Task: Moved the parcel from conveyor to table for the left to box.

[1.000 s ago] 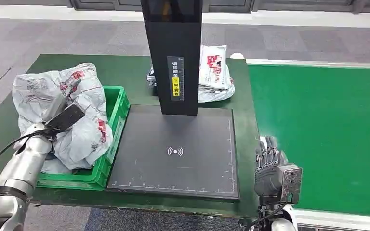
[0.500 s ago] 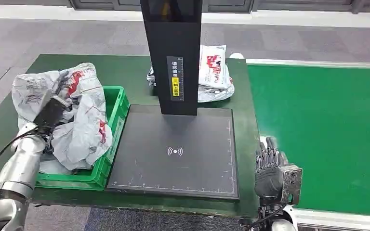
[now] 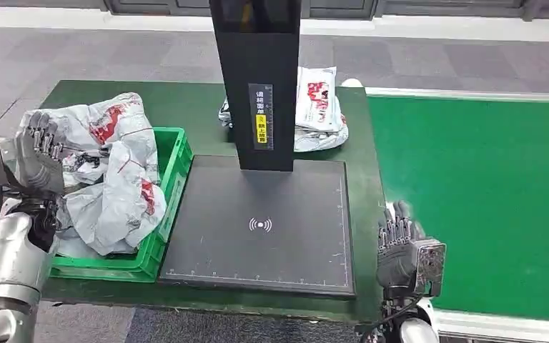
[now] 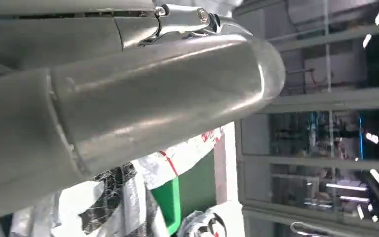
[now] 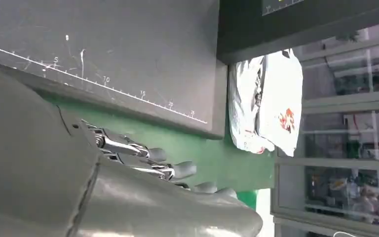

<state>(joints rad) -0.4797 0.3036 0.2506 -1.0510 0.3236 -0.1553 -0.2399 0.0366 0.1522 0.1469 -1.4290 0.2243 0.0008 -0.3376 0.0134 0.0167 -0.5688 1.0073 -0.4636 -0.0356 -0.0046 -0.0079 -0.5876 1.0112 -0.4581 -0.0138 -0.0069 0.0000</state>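
You face a dark green table [image 3: 186, 107] with the green conveyor [image 3: 486, 193] on its right; nearest you, your right hand [image 3: 399, 246] hangs at the table's near right edge, fingers loosely apart, holding nothing; your left hand [image 3: 37, 151] is raised beside the green crate [image 3: 164, 207], fingers spread and empty. Crumpled parcels [image 3: 114, 179] fill that crate; beyond the black scanner pad [image 3: 261, 221], another parcel [image 3: 318, 107] lies at the far edge.

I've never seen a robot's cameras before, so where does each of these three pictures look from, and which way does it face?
Head view: high on the body, looking forward and down at the green table, the scanner pad and the crate; shows the left hand and the right hand.
Left wrist view: behind the left hand, facing the crate's parcels.
Right wrist view: behind the right hand, facing the pad and the far parcel.
Shared: head and right wrist views both show that far parcel.
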